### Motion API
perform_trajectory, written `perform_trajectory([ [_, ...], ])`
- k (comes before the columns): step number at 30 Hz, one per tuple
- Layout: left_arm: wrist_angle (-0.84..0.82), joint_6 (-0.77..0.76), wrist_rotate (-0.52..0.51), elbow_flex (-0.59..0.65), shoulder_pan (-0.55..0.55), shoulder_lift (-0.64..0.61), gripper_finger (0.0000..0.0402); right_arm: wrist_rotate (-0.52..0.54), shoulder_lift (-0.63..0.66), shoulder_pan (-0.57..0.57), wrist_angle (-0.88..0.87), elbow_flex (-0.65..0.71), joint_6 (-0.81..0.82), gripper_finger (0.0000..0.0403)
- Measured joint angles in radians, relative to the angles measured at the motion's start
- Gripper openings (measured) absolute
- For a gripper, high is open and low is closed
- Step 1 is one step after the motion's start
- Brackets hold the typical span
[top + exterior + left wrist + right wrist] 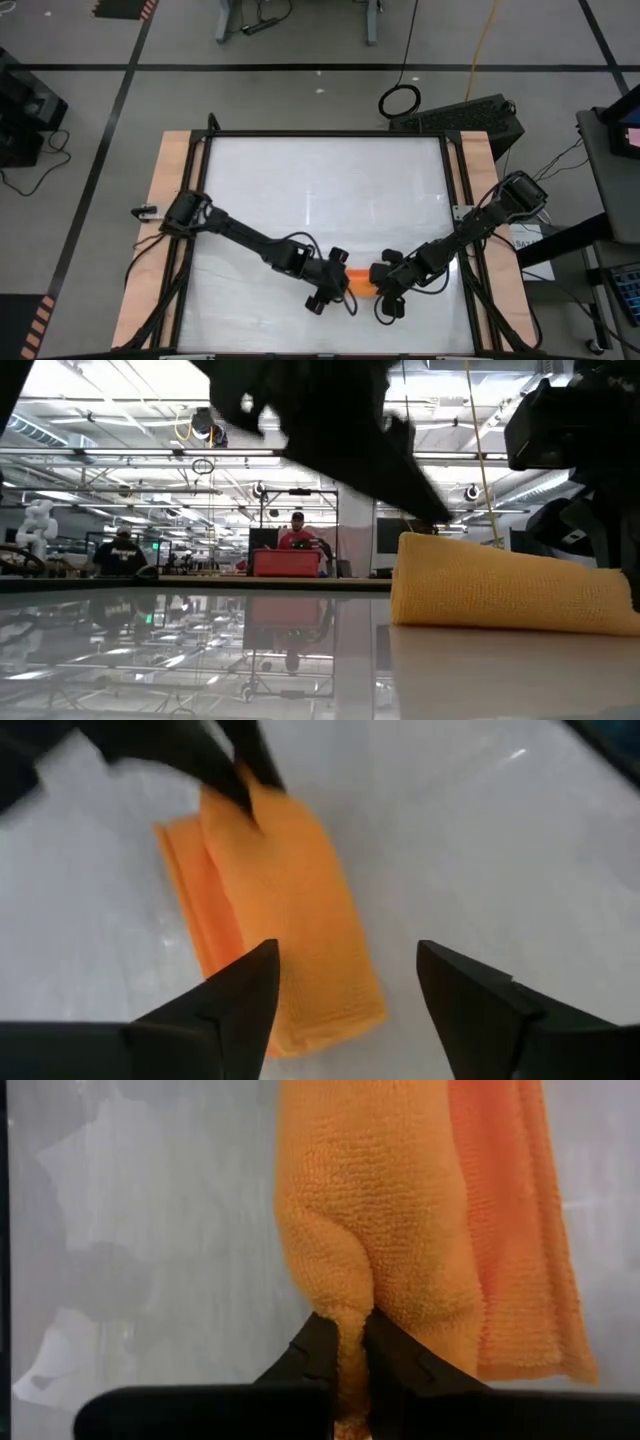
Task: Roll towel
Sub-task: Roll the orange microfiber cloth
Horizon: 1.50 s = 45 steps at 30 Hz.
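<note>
The orange towel (358, 282) lies near the table's near edge as a narrow, thick bundle of several layers, resting on its underside (500, 592). My right gripper (382, 288) is at the towel's right end and is shut on it; it also shows in its own wrist view (345, 1332). My left gripper (335, 288) is at the towel's left end, open, with its fingers (345, 990) standing over that end of the bundle (300, 920). My right gripper pinches a small tuck of cloth at the bundle's right end (345, 1318) between its two fingers, coming low from the table's right side. The cloth bulges just ahead of the fingertips. The bundle lies on the table. My left gripper: I cannot tell whether its finger (245, 990) touches the cloth.
The white table top (320, 200) stretches bare toward the far edge. Wooden side rails (172, 200) run along its left and right. People and a red box (288, 560) show in the room beyond the table.
</note>
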<state>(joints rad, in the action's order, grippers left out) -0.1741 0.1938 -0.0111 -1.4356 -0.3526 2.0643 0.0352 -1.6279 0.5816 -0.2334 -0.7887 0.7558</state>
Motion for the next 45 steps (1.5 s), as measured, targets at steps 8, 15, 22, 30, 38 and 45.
perform_trajectory([
  [8, 0.003, -0.025, 0.006, 0.000, 0.005, 0.067, 0.0233, 0.004, 0.000, 0.000, 0.038, 0.000, 0.024, 0.0015],
  [15, -0.013, -0.105, 0.003, -0.001, 0.016, 0.091, 0.0156, -0.013, 0.001, 0.000, 0.050, 0.000, 0.067, 0.0015],
  [22, -0.024, -0.140, 0.052, -0.002, 0.039, 0.091, 0.0026, -0.042, 0.002, -0.011, 0.051, -0.002, 0.130, 0.0022],
  [30, -0.025, -0.277, 0.238, -0.001, 0.087, 0.091, 0.0020, -0.038, 0.068, -0.011, 0.036, -0.002, 0.142, 0.0090],
  [38, -0.029, -0.404, 0.516, 0.001, 0.148, 0.095, 0.0016, 0.057, 0.182, 0.006, 0.022, -0.002, -0.023, 0.0164],
  [45, -0.025, -0.454, 0.588, 0.001, 0.176, 0.095, 0.0016, 0.160, 0.178, 0.116, 0.054, -0.003, -0.292, 0.0171],
])
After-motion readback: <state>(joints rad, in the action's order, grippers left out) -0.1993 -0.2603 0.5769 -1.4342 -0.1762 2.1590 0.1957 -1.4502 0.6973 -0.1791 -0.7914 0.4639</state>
